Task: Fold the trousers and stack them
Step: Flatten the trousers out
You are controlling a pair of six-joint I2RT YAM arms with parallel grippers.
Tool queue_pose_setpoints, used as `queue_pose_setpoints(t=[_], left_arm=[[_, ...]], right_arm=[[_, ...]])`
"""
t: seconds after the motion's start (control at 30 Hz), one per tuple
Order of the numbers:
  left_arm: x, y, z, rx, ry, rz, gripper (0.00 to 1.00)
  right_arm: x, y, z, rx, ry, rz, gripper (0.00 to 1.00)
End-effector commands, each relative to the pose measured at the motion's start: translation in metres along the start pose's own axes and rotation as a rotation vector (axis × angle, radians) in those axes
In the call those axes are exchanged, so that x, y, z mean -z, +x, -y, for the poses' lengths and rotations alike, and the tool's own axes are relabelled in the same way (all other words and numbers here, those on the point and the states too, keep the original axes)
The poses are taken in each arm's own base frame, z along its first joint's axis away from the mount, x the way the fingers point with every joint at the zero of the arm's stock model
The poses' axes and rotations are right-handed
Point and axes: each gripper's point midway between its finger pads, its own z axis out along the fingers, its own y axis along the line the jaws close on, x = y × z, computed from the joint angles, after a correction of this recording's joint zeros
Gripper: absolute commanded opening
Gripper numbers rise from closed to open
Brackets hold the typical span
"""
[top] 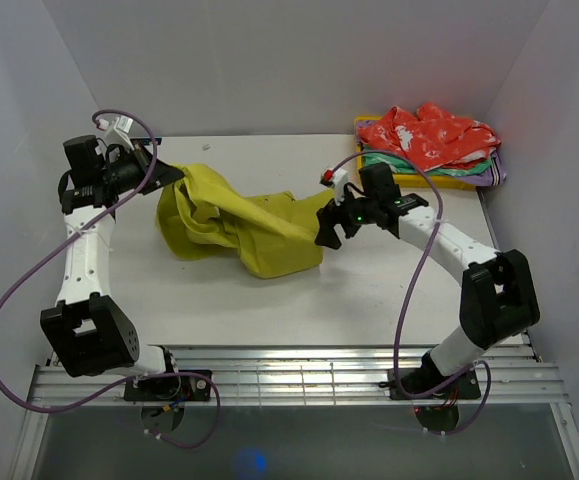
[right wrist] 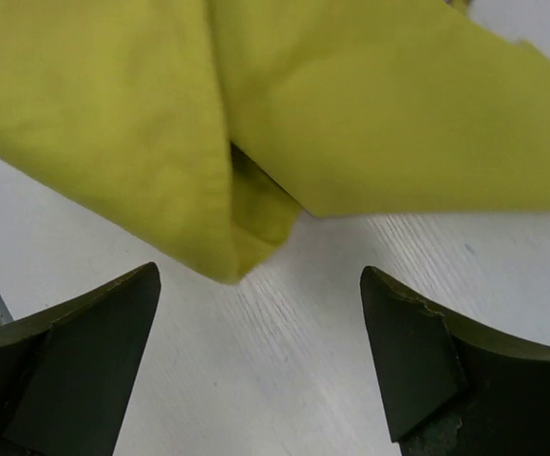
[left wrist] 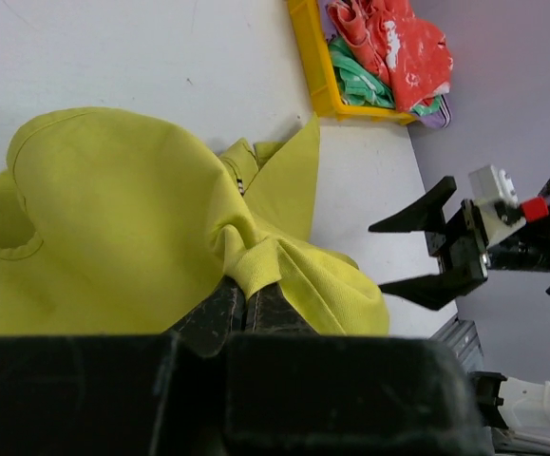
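Right gripper (right wrist: pixel 258 275) hangs wide open, the trousers (right wrist: pixel 161 114) just ahead of its jaws; left gripper (left wrist: pixel 246 302) is clamped on 1 bunched fold, which could slip or drag unevenly.

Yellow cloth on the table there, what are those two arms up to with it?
Two robot arms are working on a pair of mustard-yellow trousers that lie crumpled on the white table, not yet folded. The left gripper is shut on a bunch of the cloth at one end. The right gripper is open and empty, just short of the other end. In the far right corner a yellow bin holds a red patterned garment and a green garment.
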Motion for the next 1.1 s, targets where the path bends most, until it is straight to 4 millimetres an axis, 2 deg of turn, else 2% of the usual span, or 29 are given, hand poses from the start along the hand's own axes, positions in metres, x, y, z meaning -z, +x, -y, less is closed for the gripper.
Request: queue_pose_setpoints(t=[0.0,0.07,0.17,0.23,0.3,0.33,0.37,0.4,0.43,0.47,0.5,0.53,0.57,0.6,0.63,0.67,0.73,0.77,0.9,0.93,1.0,1.07], left_arm=[[0.009,-0.021,0.017,-0.075,0.013,0.046,0.0],[0.008,-0.024,0.016,-0.074,0.006,0.056,0.0],[0.009,-0.029,0.012,-0.088,-0.023,0.068,0.0],[0.01,-0.032,0.01,-0.095,-0.039,0.073,0.0],[0.014,-0.037,0.008,-0.109,-0.055,0.089,0.0],[0.016,-0.039,0.008,-0.12,-0.061,0.097,0.0],[0.018,-0.041,0.007,-0.133,-0.068,0.104,0.0],[0.02,-0.046,0.006,-0.169,-0.091,0.121,0.0],[0.024,-0.053,0.005,-0.191,-0.115,0.142,0.0],[0.026,-0.058,0.003,-0.204,-0.14,0.157,0.0],[0.029,-0.064,-0.004,-0.239,-0.19,0.173,0.0],[0.033,-0.073,-0.004,-0.262,-0.217,0.184,0.0],[0.036,-0.078,-0.006,-0.285,-0.242,0.192,0.0],[0.038,-0.083,-0.008,-0.306,-0.269,0.198,0.0],[0.042,-0.092,-0.01,-0.348,-0.303,0.206,0.0],[0.044,-0.094,-0.01,-0.368,-0.312,0.205,0.0],[0.047,-0.096,-0.003,-0.437,-0.3,0.203,0.0],[0.049,-0.097,0.0,-0.457,-0.295,0.204,0.0],[0.05,-0.089,-0.002,-0.527,-0.289,0.176,0.07],[0.049,-0.083,-0.004,-0.53,-0.284,0.155,0.15],[0.043,-0.062,-0.011,-0.555,-0.245,0.09,0.22],[0.04,-0.04,-0.016,-0.584,-0.2,0.019,0.23]], right_arm=[[-0.027,-0.02,-0.024,0.223,-0.032,0.049,0.9],[-0.049,-0.016,-0.027,0.214,-0.086,0.016,0.9],[-0.066,-0.012,-0.042,0.189,-0.206,-0.006,0.92],[-0.066,-0.023,-0.053,0.197,-0.263,0.007,0.98],[-0.058,-0.035,-0.063,0.235,-0.313,0.039,0.71],[-0.053,-0.032,-0.067,0.233,-0.331,0.019,0.57],[-0.045,-0.036,-0.069,0.249,-0.331,0.018,0.28],[-0.039,-0.038,-0.061,0.272,-0.308,0.009,0.15],[-0.026,-0.045,-0.058,0.266,-0.287,-0.003,0.08],[-0.011,-0.056,-0.053,0.276,-0.257,0.02,0.08],[0.005,-0.065,-0.033,0.262,-0.192,0.038,0.08],[0.023,-0.085,-0.022,0.283,-0.142,0.077,0.08],[0.042,-0.093,-0.014,0.285,-0.086,0.08,0.08],[0.06,-0.102,0.003,0.283,-0.025,0.092,0.08],[0.085,-0.122,0.01,0.321,0.038,0.113,0.08],[0.103,-0.129,0.023,0.322,0.091,0.123,0.08],[0.128,-0.145,0.033,0.35,0.168,0.145,0.08],[0.15,-0.158,0.04,0.38,0.236,0.163,0.08],[0.187,-0.182,0.045,0.465,0.365,0.185,0.08],[0.191,-0.184,0.045,0.473,0.38,0.186,0.08],[0.196,-0.181,0.047,0.482,0.408,0.162,0.08],[0.2,-0.173,0.052,0.485,0.447,0.137,0.08]])
